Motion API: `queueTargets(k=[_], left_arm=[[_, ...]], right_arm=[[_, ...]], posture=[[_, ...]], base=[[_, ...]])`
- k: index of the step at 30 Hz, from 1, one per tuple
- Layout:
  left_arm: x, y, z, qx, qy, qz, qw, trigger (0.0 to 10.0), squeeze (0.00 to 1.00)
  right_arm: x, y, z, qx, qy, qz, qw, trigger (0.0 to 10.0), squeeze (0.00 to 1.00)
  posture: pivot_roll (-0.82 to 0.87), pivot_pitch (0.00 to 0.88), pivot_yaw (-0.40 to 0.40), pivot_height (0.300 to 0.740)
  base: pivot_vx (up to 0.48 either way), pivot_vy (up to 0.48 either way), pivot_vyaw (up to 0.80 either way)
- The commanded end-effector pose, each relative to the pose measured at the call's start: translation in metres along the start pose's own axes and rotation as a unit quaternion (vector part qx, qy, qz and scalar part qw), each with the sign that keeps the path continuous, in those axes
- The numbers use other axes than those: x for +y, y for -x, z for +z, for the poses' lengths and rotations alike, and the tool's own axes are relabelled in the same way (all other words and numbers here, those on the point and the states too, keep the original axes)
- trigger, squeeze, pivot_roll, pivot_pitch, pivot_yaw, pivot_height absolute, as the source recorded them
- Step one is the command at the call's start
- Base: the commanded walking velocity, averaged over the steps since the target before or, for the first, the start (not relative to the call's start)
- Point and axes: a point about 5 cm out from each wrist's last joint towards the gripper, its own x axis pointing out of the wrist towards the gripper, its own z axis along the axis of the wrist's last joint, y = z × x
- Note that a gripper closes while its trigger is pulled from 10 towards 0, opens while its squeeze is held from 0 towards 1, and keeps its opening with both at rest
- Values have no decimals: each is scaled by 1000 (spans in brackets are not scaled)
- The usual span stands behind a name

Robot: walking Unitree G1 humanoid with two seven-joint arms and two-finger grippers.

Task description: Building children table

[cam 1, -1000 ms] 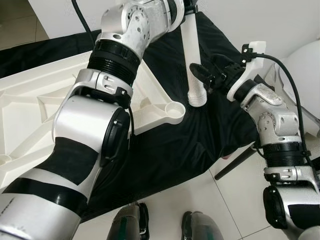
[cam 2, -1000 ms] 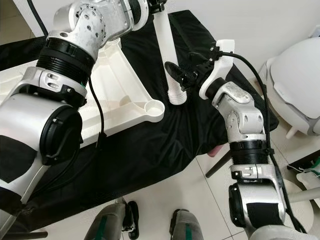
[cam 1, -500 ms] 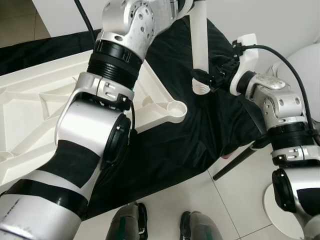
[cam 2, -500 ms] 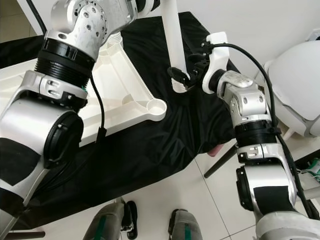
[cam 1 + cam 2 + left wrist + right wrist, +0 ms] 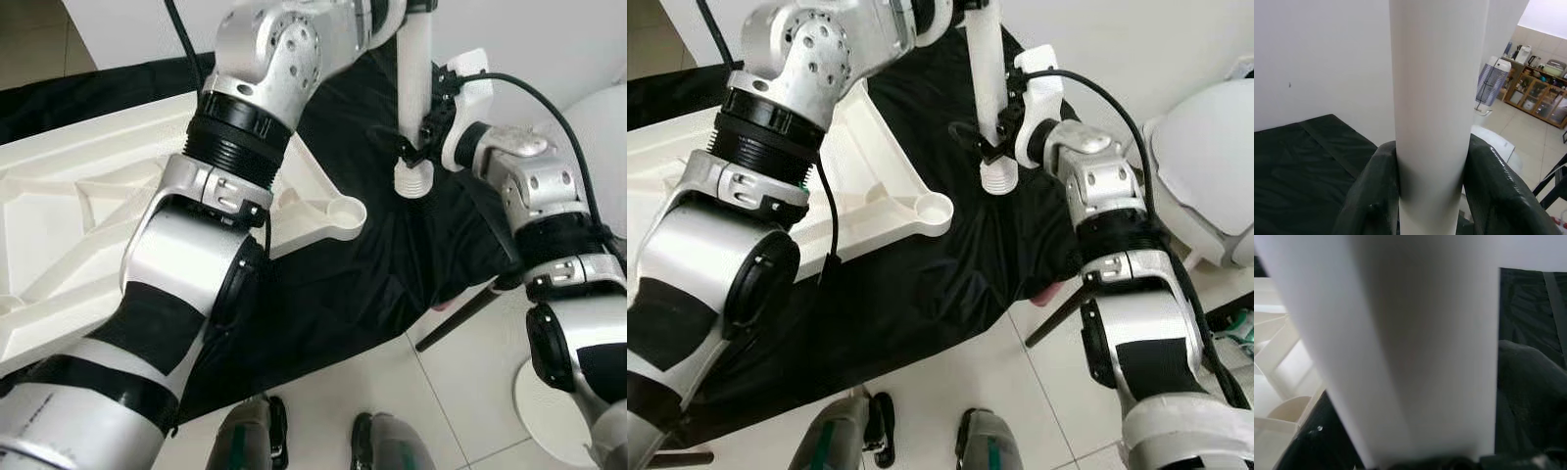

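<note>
No text, label, brand, number or sign can be read on anything in these views.

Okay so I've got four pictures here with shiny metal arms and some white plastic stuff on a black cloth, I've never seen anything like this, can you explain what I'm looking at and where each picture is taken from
This is a humanoid robot with two silver arms, each ending in a gripper of two black fingers. Two pictures come from cameras in its head, looking down; its own feet show at the bottom. The other two come from cameras on its wrists, looking along the fingers.

On the black cloth lies the white plastic children's tabletop, underside up, with a round corner socket for a leg.

Both grippers hold one white plastic tube, a table leg, roughly upright. The left gripper clamps it high up; its fingers press either side. The right gripper holds it lower, just above the ribbed end, which hangs beside the socket, not in it.
</note>
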Motion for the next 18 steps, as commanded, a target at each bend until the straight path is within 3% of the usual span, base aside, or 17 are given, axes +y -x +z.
queueTargets(k=[1,2,3,5,6,7,18], left_arm=[[-30,6,3,-5,-8,-219,976,10000,0],[-31,6,4,-6,-9,-220,975,10000,0],[-32,6,4,-6,-9,-221,975,10000,0],[-32,6,4,-7,-9,-221,975,10000,0],[-32,6,4,-8,-10,-221,975,10000,0],[-32,6,5,-8,-10,-221,975,10000,0],[-34,7,8,-13,-11,-222,975,10000,0]], right_arm=[[4,-5,3,0,11,16,1000,7725,0],[4,-6,1,3,12,21,1000,8667,0],[5,-6,0,6,10,26,1000,7961,0],[6,-6,-1,9,8,29,999,7647,0],[6,-6,-2,9,11,29,999,8039,0],[7,-6,-5,14,10,30,999,10000,0],[13,-4,-22,36,16,56,998,10000,0]], posture=[[-45,78,20,740],[-44,77,19,740],[-44,77,19,740],[-44,78,20,740],[-44,78,20,740],[-44,77,19,740],[-47,80,27,740]], base=[[0,0,0],[0,0,0],[0,0,0],[0,0,0],[0,0,0],[0,0,0],[0,0,0]])
